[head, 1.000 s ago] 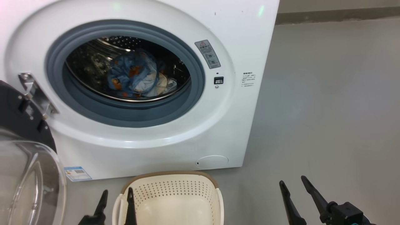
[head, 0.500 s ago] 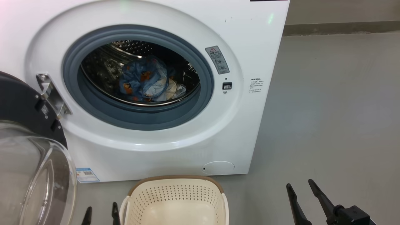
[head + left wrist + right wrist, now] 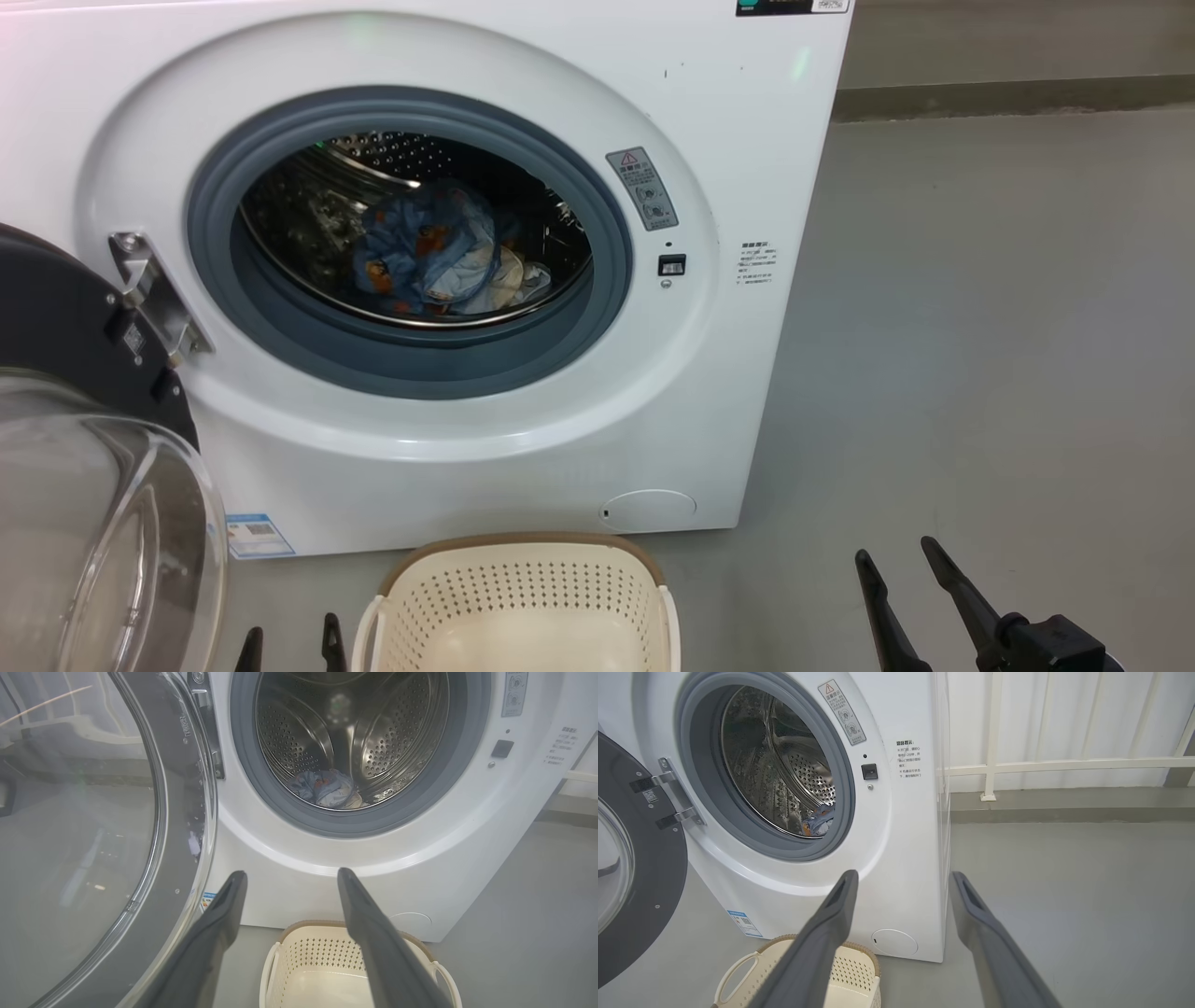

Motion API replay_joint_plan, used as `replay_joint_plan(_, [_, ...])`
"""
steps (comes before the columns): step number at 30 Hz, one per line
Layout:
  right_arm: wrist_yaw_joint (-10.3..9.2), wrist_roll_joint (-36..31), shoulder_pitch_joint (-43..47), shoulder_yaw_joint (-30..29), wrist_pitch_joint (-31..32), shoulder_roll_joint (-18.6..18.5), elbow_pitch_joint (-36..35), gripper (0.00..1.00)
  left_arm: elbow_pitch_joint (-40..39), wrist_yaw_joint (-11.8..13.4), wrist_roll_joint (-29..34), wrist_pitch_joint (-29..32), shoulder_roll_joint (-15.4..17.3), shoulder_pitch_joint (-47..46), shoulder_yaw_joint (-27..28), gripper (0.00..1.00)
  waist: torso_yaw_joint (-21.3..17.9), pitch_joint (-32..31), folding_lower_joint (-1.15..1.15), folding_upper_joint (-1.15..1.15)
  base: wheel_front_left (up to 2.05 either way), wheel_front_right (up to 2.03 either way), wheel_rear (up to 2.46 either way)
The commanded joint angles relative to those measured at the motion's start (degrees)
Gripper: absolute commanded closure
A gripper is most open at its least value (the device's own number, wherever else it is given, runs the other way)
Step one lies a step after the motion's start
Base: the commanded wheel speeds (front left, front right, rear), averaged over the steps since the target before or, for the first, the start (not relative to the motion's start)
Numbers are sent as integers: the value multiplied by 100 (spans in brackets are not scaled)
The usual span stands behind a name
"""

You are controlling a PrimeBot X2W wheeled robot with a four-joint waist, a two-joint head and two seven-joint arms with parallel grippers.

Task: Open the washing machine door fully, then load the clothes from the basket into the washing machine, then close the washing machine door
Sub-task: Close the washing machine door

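The washing machine door (image 3: 56, 317) stands swung wide open on its hinge, just left of and above the left hand (image 3: 289, 644), its clear glass bowl bulging toward the camera. The left hand sits low, fingers spread apart and pointing forward, holding nothing. Ahead of that hand and above it is the white washing machine (image 3: 747, 140), and the clothes (image 3: 439, 252), blue printed fabric with some white, lie at the bottom of the steel drum. Just to the right of the left hand sits the basket (image 3: 513, 543) on the floor against the machine's front; the part in view looks empty. Well to the right of the basket, the right hand (image 3: 896, 560) hovers over bare floor, fingers apart and empty. Loading looks done, so closing the door seems to be the step in hand. That likely calls for the left hand to reach the door's far edge and push it rightward until it latches.
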Motion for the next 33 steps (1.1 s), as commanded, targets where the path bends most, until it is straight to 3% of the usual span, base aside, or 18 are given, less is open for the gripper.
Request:
replay_joint_plan(1, [52, -44, -43, 162, -28, -62, -150, 0, -155, -29, 26, -36, 45, -95, 158, 0, -14, 1, 0, 0, 0, 0, 0])
replay_joint_plan(33, [52, -38, -55, 171, -28, -38, -164, 0, -82, 5, -74, -36, 44, -149, 68, 0, -32, 66, 0, 0, -15, 15, 0])
